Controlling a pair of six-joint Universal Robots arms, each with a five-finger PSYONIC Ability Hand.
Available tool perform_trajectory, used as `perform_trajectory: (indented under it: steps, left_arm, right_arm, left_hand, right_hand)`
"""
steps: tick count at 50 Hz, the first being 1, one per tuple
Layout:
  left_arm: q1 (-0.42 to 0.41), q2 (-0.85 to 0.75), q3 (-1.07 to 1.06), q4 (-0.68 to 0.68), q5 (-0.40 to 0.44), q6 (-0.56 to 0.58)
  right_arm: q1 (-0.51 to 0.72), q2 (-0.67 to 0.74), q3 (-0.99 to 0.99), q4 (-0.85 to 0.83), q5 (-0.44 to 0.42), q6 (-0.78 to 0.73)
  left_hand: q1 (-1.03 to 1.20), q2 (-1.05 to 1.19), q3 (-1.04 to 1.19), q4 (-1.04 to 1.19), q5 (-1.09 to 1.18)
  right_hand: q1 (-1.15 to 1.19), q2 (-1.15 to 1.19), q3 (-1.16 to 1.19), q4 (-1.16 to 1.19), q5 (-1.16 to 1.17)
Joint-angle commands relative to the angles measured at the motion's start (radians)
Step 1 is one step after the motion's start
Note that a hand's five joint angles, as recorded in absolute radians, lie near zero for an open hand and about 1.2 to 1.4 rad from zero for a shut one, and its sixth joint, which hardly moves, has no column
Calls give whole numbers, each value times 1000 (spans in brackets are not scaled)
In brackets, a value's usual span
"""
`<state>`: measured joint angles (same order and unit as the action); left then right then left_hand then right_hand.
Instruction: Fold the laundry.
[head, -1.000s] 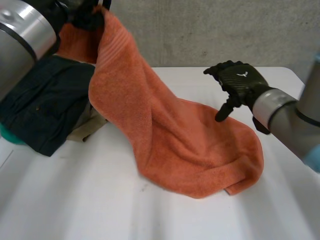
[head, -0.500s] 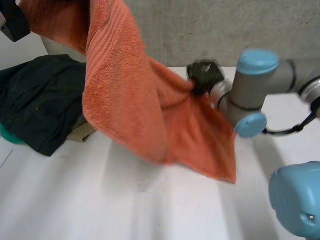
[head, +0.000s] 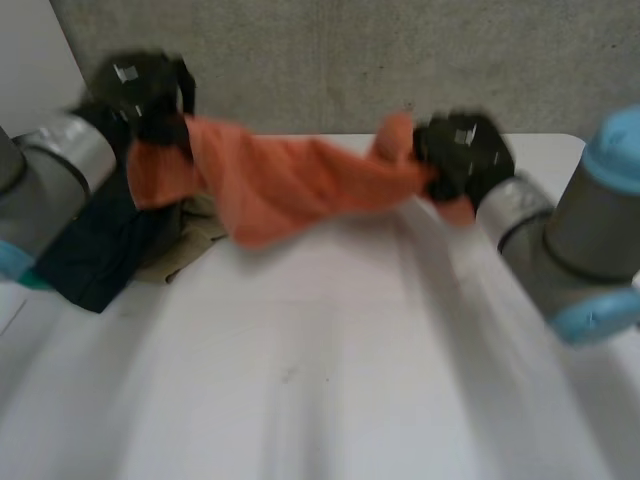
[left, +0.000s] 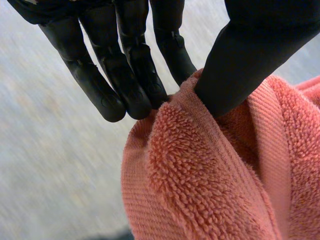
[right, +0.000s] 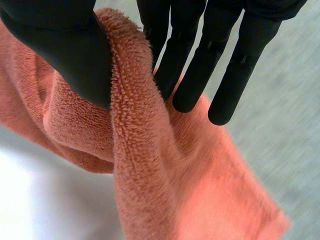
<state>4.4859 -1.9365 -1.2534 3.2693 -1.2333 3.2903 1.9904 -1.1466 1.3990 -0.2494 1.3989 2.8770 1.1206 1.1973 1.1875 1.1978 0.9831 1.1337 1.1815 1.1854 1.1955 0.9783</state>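
Fingers (left: 135, 90) and thumb of our left hand (head: 148, 95) pinch one end of the orange terry-cloth towel (head: 290, 185); our right hand (head: 462, 152) pinches the other end likewise. It hangs bunched between them over the far side of the white table (head: 330, 380). Both pinches look shallow: a sharp pull could slip an edge free, or snag the dark heap of clothes (head: 85, 255) at far left.

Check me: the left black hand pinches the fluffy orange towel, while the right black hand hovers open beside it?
No: the right black hand also pinches the fluffy orange towel, as the right wrist view shows. The left black hand does pinch it.
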Motion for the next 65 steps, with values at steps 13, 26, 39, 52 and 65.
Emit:
perform_trajectory:
  steps: [13, 26, 39, 52, 65]
  left_arm:
    - [-13, 9, -173, -195, 45, 284]
    - [-19, 50, 49, -281, -23, 157]
    - [-51, -375, 534, -600, -155, 124]
    - [-86, -559, 655, -678, -146, 183]
    - [-134, -636, 675, -663, -175, 333]
  right_arm:
    - [-15, 32, 126, 18, 11, -139]
    - [-77, 88, -168, 398, -47, -416]
    - [-91, 347, -471, 591, -112, -567]
    - [-84, 421, -482, 562, 78, -591]
    - [-82, 397, -489, 555, 80, -504]
  left_hand:
    - [-800, -877, -867, -878, -837]
    - [-907, -984, -974, -984, -944]
    - [-840, -916, -907, -917, -877]
    - [-895, -972, -962, -973, -932]
    - [-627, -703, -693, -704, -664]
  right_hand:
    - [-883, -931, -934, -944, -902]
    - [-898, -945, -949, -959, -917]
    - [-660, -708, -711, -721, -679]
    - [-660, -708, -711, -722, -679]
    - [263, 215, 211, 201, 243]
